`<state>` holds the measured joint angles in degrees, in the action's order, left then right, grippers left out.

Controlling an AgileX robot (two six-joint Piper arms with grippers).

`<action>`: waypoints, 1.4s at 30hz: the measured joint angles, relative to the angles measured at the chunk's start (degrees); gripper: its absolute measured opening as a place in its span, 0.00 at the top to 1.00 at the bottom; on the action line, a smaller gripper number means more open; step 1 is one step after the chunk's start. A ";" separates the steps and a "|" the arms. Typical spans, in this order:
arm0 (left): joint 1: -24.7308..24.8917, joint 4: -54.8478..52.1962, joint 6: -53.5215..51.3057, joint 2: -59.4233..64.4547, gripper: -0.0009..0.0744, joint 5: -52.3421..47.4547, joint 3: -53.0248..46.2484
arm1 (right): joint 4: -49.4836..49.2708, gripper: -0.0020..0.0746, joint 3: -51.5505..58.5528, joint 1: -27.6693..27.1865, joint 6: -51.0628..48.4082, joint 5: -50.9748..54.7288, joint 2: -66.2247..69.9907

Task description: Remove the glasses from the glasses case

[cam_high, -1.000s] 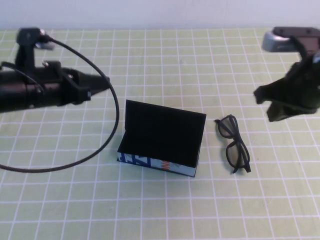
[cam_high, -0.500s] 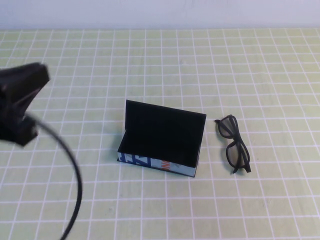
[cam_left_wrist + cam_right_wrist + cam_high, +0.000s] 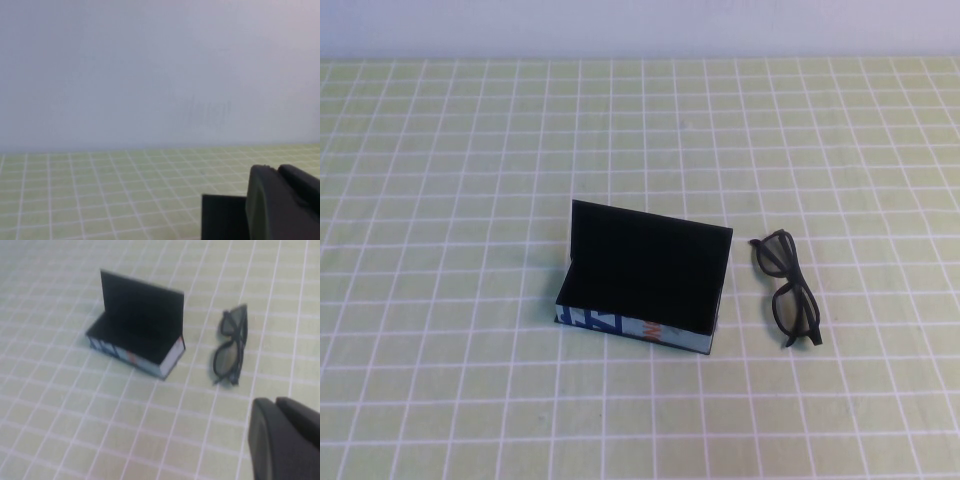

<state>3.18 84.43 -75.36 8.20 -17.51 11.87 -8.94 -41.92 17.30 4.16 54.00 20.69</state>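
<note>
Black-framed glasses (image 3: 788, 289) lie flat on the green gridded mat (image 3: 470, 200), just beside the open glasses case (image 3: 642, 276) at its 3 o'clock and clear of its empty black interior, so the removal looks complete. Both arms, over the mat a second ago, have left the high view. The right gripper (image 3: 285, 437), fingers clenched on nothing, sits back near the glasses; the left gripper (image 3: 280, 202) faces the far wall, its fingers also closed on nothing.

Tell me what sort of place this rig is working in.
Probably a lab test bench: a green gridded mat against a plain pale wall, with only the open glasses case and the glasses. Both grippers are outside the high view.
</note>
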 joint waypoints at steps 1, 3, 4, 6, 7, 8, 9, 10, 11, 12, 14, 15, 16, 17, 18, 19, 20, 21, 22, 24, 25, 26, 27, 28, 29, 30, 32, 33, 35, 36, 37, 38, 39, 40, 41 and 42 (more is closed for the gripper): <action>0.00 0.10 0.00 -1.16 0.99 1.34 -1.79 | -0.26 0.99 1.21 0.00 -0.31 -2.58 -0.26; 0.00 0.27 0.00 -2.31 0.99 3.78 -4.93 | -1.15 0.99 3.69 0.00 -1.35 -8.29 -0.48; 0.00 0.38 0.00 -2.40 0.99 5.21 -6.66 | -1.99 0.99 5.30 0.00 -2.26 -12.09 -0.48; 0.00 0.50 0.00 -2.40 0.99 7.49 -9.88 | -4.24 0.99 8.48 0.00 -4.64 -19.33 -0.48; 0.00 0.59 -0.41 -2.40 0.99 8.71 -11.36 | -5.44 0.99 10.28 0.00 -5.83 -23.39 -0.48; 0.00 0.63 -0.90 -2.40 0.99 9.65 -12.28 | -6.28 0.99 12.05 0.00 -6.60 -27.21 -0.48; 0.00 0.73 -1.62 -2.40 0.99 10.58 -13.00 | -7.13 0.99 13.73 0.00 -7.39 -30.61 -0.48; 0.00 0.86 -2.17 -2.40 0.99 11.41 -13.30 | -7.71 0.99 15.26 0.00 -8.01 -33.63 -0.48; 0.00 0.86 -2.59 -2.40 0.99 11.94 -13.30 | -7.97 0.99 16.36 0.00 -8.27 -35.63 -0.48; 0.00 0.98 -2.91 -2.40 0.99 12.15 -13.30 | -8.23 0.99 17.52 0.00 -8.51 -37.65 -0.48; 0.00 1.22 -3.22 -2.40 0.99 12.13 -13.30 | -8.60 0.99 19.02 0.00 -8.78 -40.08 -0.48; 0.00 1.23 -3.40 -2.40 0.99 12.17 -13.30 | -8.59 0.99 19.51 0.00 -8.88 -40.90 -0.48; 0.00 1.32 -3.37 -2.40 0.99 12.17 -13.30 | -8.73 0.99 19.94 0.00 -8.88 -41.15 -0.48; 0.00 1.32 -3.37 -2.40 0.99 12.17 -13.30 | -8.73 0.99 20.10 0.00 -8.88 -41.25 -0.48; 0.00 1.32 -3.37 -2.40 0.99 12.17 -13.30 | -8.73 0.99 20.17 0.00 -8.88 -41.14 -0.48; 0.00 1.32 -3.37 -2.40 0.99 12.17 -13.30 | -8.81 0.99 20.22 0.00 -8.88 -41.14 -0.48; 0.00 1.32 -3.37 -2.40 0.99 12.17 -13.30 | -8.81 0.99 20.22 0.00 -8.88 -40.78 -0.48; 0.00 1.32 -3.37 -2.40 0.99 12.17 -13.30 | -8.81 0.99 20.22 0.00 -8.88 -40.45 -0.48; 0.00 1.35 -3.43 -2.40 0.99 12.17 -13.30 | -8.81 0.99 20.22 0.00 -8.88 -40.08 -0.48; 0.00 1.35 -3.43 -2.40 0.99 12.17 -13.30 | -8.81 0.99 20.22 0.00 -8.88 -39.13 -0.48; 0.00 1.45 -3.43 -2.40 0.99 12.17 -13.30 | -8.81 0.99 20.22 0.00 -8.90 -38.70 -0.48; 0.00 1.45 -3.43 -2.40 0.99 12.17 -13.30 | -8.81 0.99 20.22 0.00 -8.90 -38.47 -0.48; 0.00 1.45 -3.43 -2.40 0.99 12.17 -13.30 | -8.81 0.99 20.22 0.00 -9.00 -38.20 -0.48; 0.00 1.45 -3.43 -2.40 0.99 12.17 -13.30 | -8.81 0.99 20.22 0.00 -9.00 -37.92 -0.48; 0.00 1.45 -3.43 -2.40 0.99 12.17 -13.30 | -8.81 0.99 20.22 0.00 -9.00 -37.78 -0.48; 0.00 1.45 -3.43 -2.40 0.99 12.17 -13.30 | -8.65 0.99 20.22 0.00 -9.00 -37.69 -0.48; 0.00 1.45 -3.43 -2.40 0.99 12.17 -13.30 | -5.60 0.99 20.22 0.00 -9.00 -37.80 -0.48; 0.00 1.45 -3.43 -2.40 0.99 12.17 -13.30 | -4.05 0.99 20.22 0.00 -9.00 -37.80 -0.48; 0.00 1.45 -3.43 -2.40 0.99 12.17 -13.30 | -0.66 0.99 20.47 0.00 -9.00 -37.80 -0.48; 0.00 1.45 -3.43 -2.40 0.99 12.17 -13.30 | 0.72 0.99 20.77 0.00 -9.00 -37.94 -0.48; 0.00 1.45 -3.43 -2.40 0.99 12.17 -13.30 | 1.94 0.99 21.58 -0.14 -9.00 -38.84 -0.48; 0.00 1.45 -3.43 -2.40 0.99 12.17 -13.30 | 2.83 0.99 22.62 -0.70 -9.00 -40.09 -0.48; 0.00 1.45 -3.43 -2.40 0.99 12.17 -13.30 | 3.20 0.99 23.95 -1.45 -9.00 -41.89 -0.48; 0.00 1.45 -3.43 -2.40 0.99 12.17 -13.30 | 3.35 0.99 25.48 -3.09 -9.00 -43.93 -0.90; 0.00 1.45 -3.43 -2.40 0.99 12.27 -13.30 | 3.59 0.99 27.21 -4.35 -9.00 -45.79 -1.43; 0.00 1.45 -3.43 -2.40 0.99 12.27 -13.30 | 3.61 0.99 28.69 -5.64 -9.00 -47.14 -2.47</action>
<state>3.18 85.88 -78.79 5.80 -5.24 -1.44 -5.32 -13.23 11.66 -4.84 6.86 18.23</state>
